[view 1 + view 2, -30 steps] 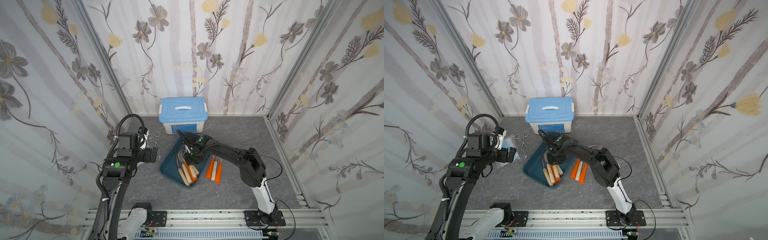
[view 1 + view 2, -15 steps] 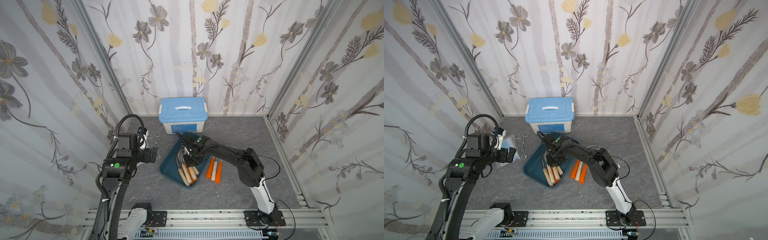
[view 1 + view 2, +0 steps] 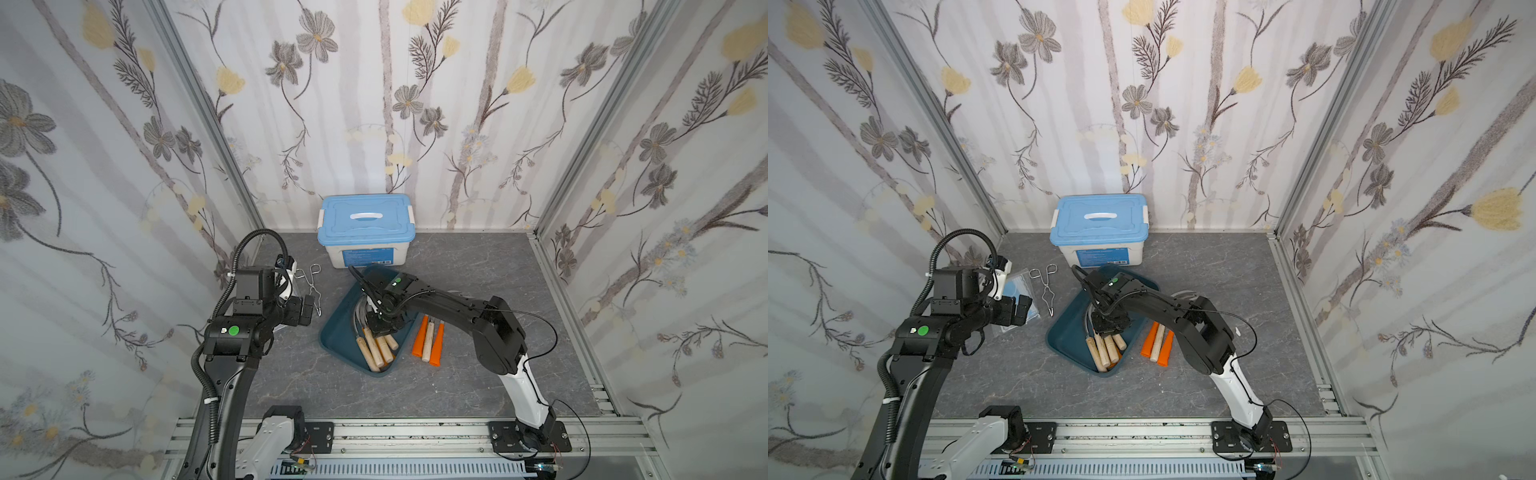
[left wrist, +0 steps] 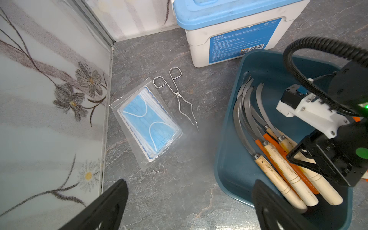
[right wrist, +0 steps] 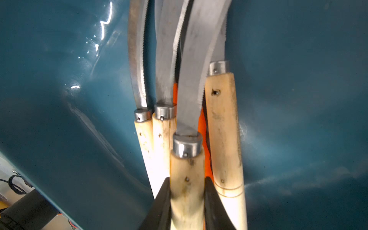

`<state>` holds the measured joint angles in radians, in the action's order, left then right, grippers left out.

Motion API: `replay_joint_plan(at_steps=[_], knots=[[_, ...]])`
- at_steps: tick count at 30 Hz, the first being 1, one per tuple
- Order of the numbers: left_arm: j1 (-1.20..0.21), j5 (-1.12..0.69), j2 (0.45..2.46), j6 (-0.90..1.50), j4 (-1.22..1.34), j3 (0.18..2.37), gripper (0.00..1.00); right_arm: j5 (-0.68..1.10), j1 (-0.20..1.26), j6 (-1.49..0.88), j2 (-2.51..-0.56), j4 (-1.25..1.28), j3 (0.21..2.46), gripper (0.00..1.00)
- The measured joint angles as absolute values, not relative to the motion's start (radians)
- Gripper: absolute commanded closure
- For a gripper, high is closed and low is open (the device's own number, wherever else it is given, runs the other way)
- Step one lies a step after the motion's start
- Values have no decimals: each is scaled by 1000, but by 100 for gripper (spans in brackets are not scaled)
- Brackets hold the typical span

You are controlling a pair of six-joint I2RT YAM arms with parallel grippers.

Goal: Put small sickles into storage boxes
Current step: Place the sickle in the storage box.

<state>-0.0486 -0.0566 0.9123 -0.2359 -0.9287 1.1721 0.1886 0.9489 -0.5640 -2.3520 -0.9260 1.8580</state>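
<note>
In both top views the tray [image 3: 337,334] lies slanted mid-table [image 3: 478,266], with the box [image 3: 365,226] just beside it at 12 o'clock. The right gripper [image 3: 380,326] sits low inside the tray over a bunch of sickles [image 3: 376,353], whose wooden handles point toward 5 o'clock. Its jaws cannot be made out from here. Three loose sickles [image 3: 428,341], two orange-handled around one wooden, lie on the table just beside the tray at 3 o'clock. The left gripper [image 3: 306,311] hovers at the tray's 9 o'clock, near the tongs [image 3: 314,286]. In a top view, a pack of masks [image 3: 1017,297] lies at 9 o'clock of the tongs.

Left wrist: the left gripper's jaws are spread wide, with only bare table between them. The tongs lie between masks and tray. In the tray, orange handles show among the wooden ones.

Right wrist: the right gripper's jaws pinch the wooden handle of the held sickle [image 5: 187,169], just behind its metal collar. It lies on top of the bunch, inside the tray.
</note>
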Motion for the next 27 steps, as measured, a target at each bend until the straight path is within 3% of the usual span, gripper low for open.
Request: replay_joint_plan(at_steps=[27], knots=[[-49,-57,923,-236,-930,1180,0,181,955,-556,-2354,-941,1860,70]])
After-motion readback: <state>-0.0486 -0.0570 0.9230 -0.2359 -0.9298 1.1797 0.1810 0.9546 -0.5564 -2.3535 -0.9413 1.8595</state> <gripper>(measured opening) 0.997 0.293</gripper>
